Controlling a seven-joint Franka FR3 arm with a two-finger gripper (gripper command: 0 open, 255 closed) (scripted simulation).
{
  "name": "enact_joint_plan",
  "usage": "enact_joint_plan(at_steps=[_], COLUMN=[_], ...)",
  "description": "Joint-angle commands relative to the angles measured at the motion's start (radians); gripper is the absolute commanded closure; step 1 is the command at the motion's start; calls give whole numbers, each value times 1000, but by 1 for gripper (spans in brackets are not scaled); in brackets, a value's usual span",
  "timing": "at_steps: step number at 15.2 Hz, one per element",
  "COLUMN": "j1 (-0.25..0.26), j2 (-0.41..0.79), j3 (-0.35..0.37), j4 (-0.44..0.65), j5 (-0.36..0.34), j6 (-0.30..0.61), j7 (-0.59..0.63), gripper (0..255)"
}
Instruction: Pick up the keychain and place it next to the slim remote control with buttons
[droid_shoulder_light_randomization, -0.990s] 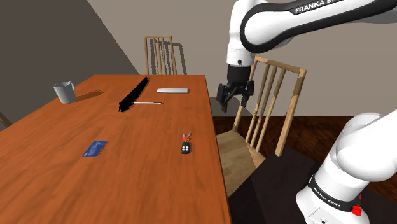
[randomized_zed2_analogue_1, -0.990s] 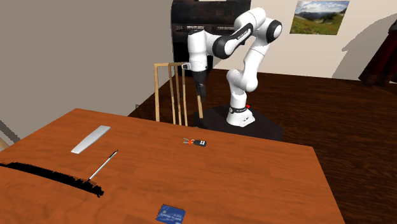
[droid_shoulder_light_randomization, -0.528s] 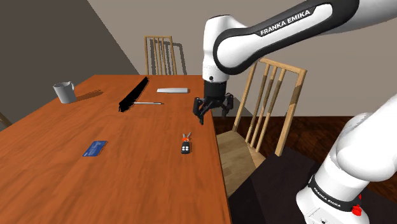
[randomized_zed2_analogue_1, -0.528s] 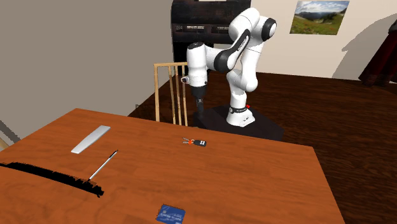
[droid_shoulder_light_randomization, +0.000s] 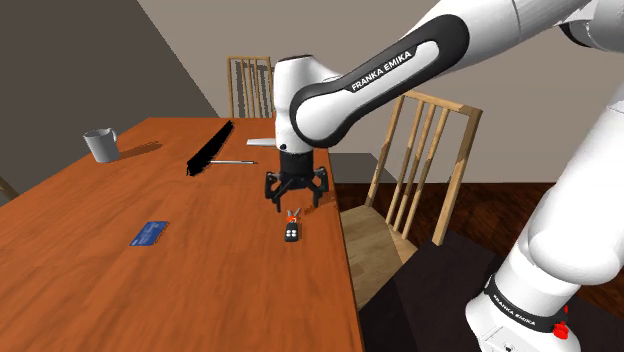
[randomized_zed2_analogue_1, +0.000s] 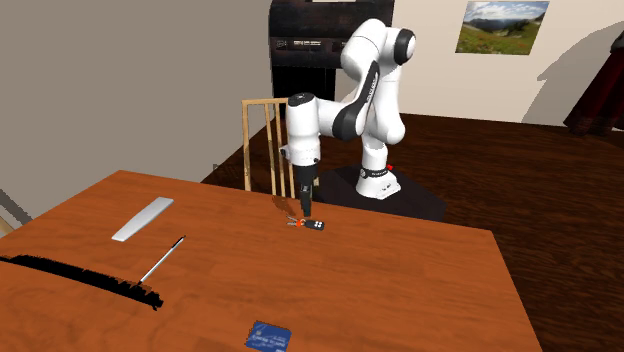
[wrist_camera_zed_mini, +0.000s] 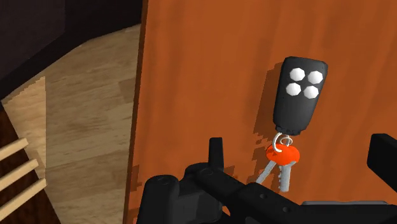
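The keychain (droid_shoulder_light_randomization: 291, 227), a black fob with white buttons (wrist_camera_zed_mini: 299, 95) and an orange-headed key (wrist_camera_zed_mini: 282, 154), lies on the brown table (droid_shoulder_light_randomization: 120, 280) near the edge beside the chair. My gripper (droid_shoulder_light_randomization: 293, 203) hangs open just above it, fingers spread and touching nothing. In the wrist view the key sits between the gripper's (wrist_camera_zed_mini: 299, 159) two fingertips, with the fob just beyond them. From the second exterior view, the gripper (randomized_zed2_analogue_1: 305, 208) points straight down over the keychain (randomized_zed2_analogue_1: 308, 224). The slim pale remote (droid_shoulder_light_randomization: 260, 142) lies at the table's far end, partly behind my arm, with the same remote (randomized_zed2_analogue_1: 143, 218) lying flat well away from the keychain.
A grey mug (droid_shoulder_light_randomization: 100, 145), a long black object (droid_shoulder_light_randomization: 210, 148), a pen (droid_shoulder_light_randomization: 232, 161) and a blue card (droid_shoulder_light_randomization: 150, 233) lie on the table. One wooden chair (droid_shoulder_light_randomization: 425, 170) stands at the table's near side edge, another (droid_shoulder_light_randomization: 250, 88) at the far end.
The arm has swung from beside the chair, off the table, in over the table edge and lowered the gripper to just above the keychain. The fingers stayed open; the keychain has not moved.
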Motion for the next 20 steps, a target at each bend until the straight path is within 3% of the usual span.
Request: enact_joint_plan(at_steps=[1,8,16,17,20], j1=[7,16,16,16,16], j2=[58,119,119,119,119], j3=[10,8,8,8,8], j4=[42,-2,-2,-2,-2], j5=[-33,-67,-67,-67,-67], j6=[12,110,110,110,110], j7=[63,87,87,87,87], gripper=[0,0,0,255,255])
